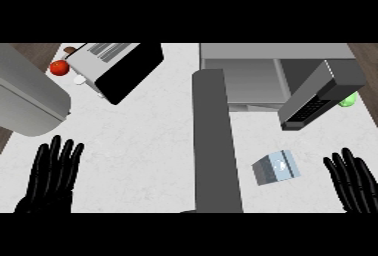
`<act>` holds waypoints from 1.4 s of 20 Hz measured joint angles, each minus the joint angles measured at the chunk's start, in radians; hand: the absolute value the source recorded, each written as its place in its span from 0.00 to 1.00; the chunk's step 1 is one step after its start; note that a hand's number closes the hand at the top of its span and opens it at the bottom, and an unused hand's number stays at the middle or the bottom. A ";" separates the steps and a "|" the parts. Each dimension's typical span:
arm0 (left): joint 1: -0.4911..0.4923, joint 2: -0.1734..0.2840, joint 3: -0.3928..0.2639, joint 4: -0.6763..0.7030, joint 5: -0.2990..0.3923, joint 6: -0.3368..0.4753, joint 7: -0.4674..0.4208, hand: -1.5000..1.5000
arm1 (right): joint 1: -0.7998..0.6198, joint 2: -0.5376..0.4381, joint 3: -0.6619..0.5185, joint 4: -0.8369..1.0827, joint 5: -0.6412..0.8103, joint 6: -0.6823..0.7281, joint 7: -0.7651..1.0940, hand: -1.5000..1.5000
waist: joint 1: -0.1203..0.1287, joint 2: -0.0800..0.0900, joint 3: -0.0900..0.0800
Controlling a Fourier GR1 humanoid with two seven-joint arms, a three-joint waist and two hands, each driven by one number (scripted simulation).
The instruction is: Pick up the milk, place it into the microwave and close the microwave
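White counter (148,150), milk (276,168) near right hand (353,181), well apart.

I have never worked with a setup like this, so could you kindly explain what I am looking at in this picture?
This single picture is taken from a humanoid robot's head, looking steeply down at a white kitchen counter. The black shapes at the lower corners are its left hand and right hand, both open with fingers straight, holding nothing. The small grey and blue carton is the milk, lying on the counter. Above it stands the microwave, its door swung wide open. At top left are a toaster and a red apple.
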 measured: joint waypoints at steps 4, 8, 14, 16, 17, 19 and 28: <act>0.044 0.002 -0.017 -0.010 0.001 -0.010 -0.026 0.00 | 0.024 0.026 0.018 0.081 0.022 0.007 -0.072 0.00 | 0.000 0.000 0.000; 0.073 0.013 0.002 0.012 0.020 -0.042 -0.071 0.00 | -0.004 0.050 0.029 0.201 0.056 -0.020 -0.145 0.00 | 0.002 0.001 0.000; 0.116 0.016 0.005 0.019 0.024 -0.069 -0.115 0.00 | -0.098 0.066 -0.038 0.417 0.075 -0.077 -0.250 0.00 | 0.005 0.001 0.000; 0.111 0.013 0.002 0.014 0.021 -0.063 -0.105 0.00 | -0.127 0.067 -0.062 0.482 0.082 -0.091 -0.283 0.00 | 0.004 0.002 0.000; 0.120 0.015 0.002 0.006 0.025 -0.068 -0.107 0.00 | -0.143 0.062 -0.084 0.520 0.079 -0.095 -0.298 0.00 | 0.005 0.002 0.000; 0.144 0.021 0.005 0.002 0.031 -0.084 -0.121 0.00 | -0.167 0.058 -0.110 0.578 0.081 -0.107 -0.326 0.00 | 0.006 0.001 0.000; 0.176 0.014 -0.005 0.027 0.010 -0.094 -0.169 0.00 | -0.288 0.020 -0.192 0.929 0.094 -0.110 -0.555 0.00 | 0.006 0.002 0.000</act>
